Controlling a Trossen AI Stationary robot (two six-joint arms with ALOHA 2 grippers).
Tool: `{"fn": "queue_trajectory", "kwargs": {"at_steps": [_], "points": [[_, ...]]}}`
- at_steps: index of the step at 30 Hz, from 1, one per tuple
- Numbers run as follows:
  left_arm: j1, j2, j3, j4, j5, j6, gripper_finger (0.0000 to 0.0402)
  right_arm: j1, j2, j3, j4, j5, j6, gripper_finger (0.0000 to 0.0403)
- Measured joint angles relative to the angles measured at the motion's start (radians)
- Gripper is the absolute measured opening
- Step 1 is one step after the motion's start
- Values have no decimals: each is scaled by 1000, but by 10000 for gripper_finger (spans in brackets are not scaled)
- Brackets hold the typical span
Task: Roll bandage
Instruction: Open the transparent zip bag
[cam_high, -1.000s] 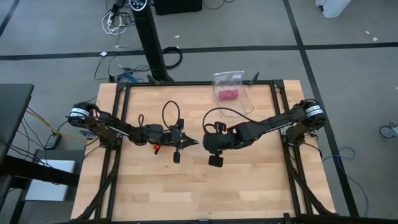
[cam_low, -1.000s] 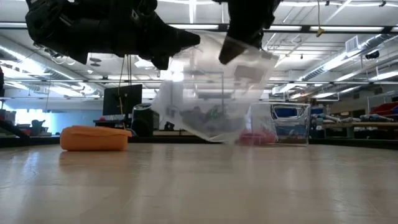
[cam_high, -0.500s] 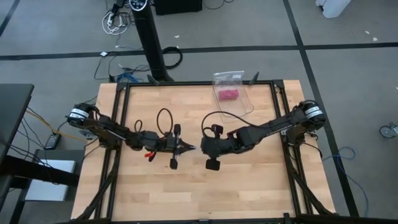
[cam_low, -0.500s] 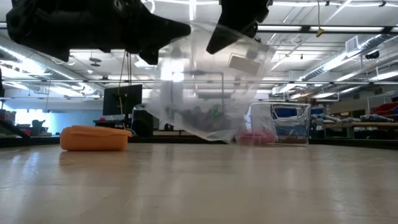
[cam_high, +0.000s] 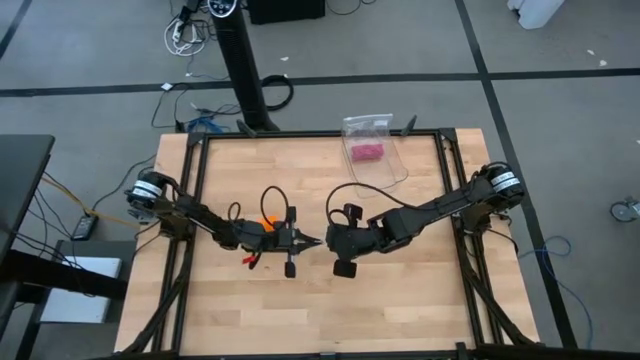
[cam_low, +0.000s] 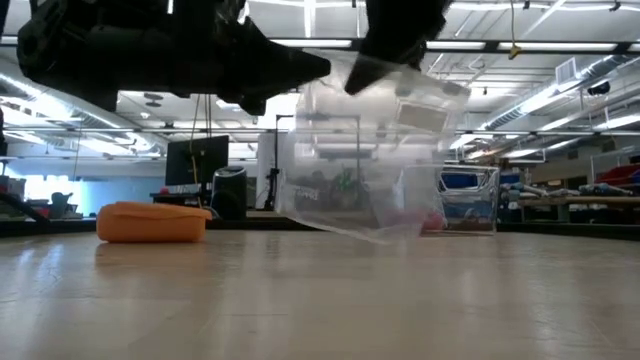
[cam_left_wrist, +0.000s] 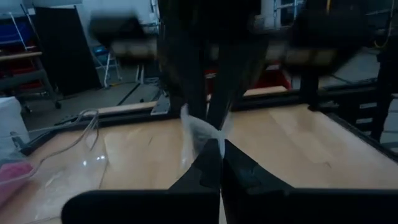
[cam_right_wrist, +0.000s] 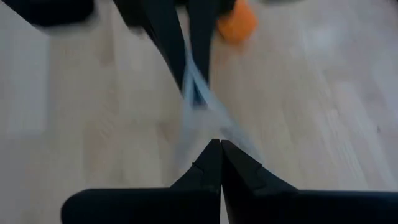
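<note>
Near the centre of the high view, left gripper (cam_high: 318, 241) and right gripper (cam_high: 331, 243) each pinch a clear plastic bag (cam_low: 375, 150), apparently thin-edged, which may slip, with the orange bandage (cam_low: 152, 222) lying untouched.

From above, the bandage (cam_high: 267, 222) shows only as an orange sliver behind the left arm, and the clear bag (cam_low: 370, 160) between the two claws is too faint to make out there. The right wrist view is smeared, the bandage (cam_right_wrist: 237, 23) cut off by the picture's edge. In the low view both arms run off the top.
</note>
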Motion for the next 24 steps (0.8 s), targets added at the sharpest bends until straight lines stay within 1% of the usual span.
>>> {"fn": "queue_trajectory", "kwargs": {"at_steps": [3, 7, 9, 11, 14, 16, 20, 24], "points": [[-1, 4, 7, 2, -3, -5, 1, 3, 2, -42, 4, 3, 17, 1], [-1, 4, 8, 24, -3, -25, 1, 4, 2, -107, 102, 3, 9, 1], [-1, 4, 8, 24, -2, -35, 1, 5, 2, -116, 143, 11, -7, 2], [-1, 4, 8, 14, -2, -46, 1, 8, 1, -117, 166, 18, -19, 10], [-1, 4, 8, 23, -1, -57, 0, 14, 1, -117, 184, 32, -45, 37], [-1, 4, 8, 24, -1, -62, 0, 28, 1, -117, 192, 43, -102, 59], [1, 2, 8, 26, 14, -109, 0, 67, 1, -117, 192, 62, -294, 95], [3, 2, 8, 49, 23, -149, 0, 86, 1, -117, 196, 107, -437, 101]]}}
